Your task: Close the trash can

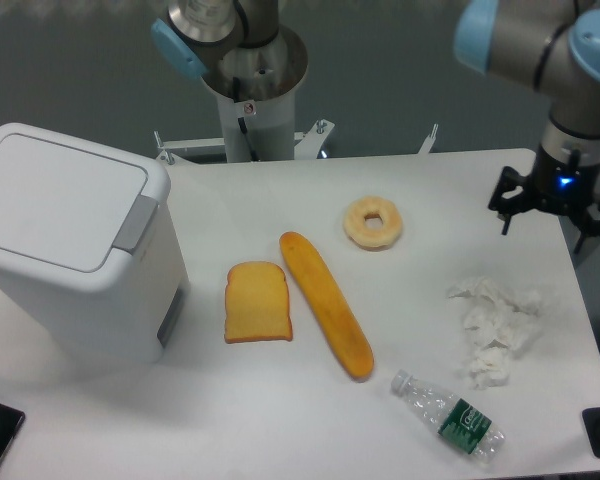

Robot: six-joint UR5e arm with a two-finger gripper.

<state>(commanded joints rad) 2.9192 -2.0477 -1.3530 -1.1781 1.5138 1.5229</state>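
1. Reading labels first, I find little: the water bottle [448,414] at the near right carries a dark green label with white print too small for me to make out, and a small sticker on the arm's base column [252,70] at the far side is likewise unreadable.
2. I see the trash can [75,255] on the left side of the table [280,420] — a boxy white plastic bin with rounded corners, its flat white lid lying down flush on top and a grey panel at the lid's right edge.
3. My gripper [552,221] hangs over the far right edge of the table, well apart from the trash can; its dark fingers are spread wide and hold nothing, and a blue light glows on its body.
4. A slice of toast [257,301], golden with a darker crust, lies flat near the table's middle, just right of the bin.
5. A long baguette-shaped loaf [327,303], smooth and orange-brown, lies diagonally just beside the toast.
6. A pale glazed doughnut [373,222] sits farther back — ring-shaped, apart from the loaf's end.
7. Crumpled white tissue [496,325] lies on the right, between the gripper and the clear, ribbed bottle.
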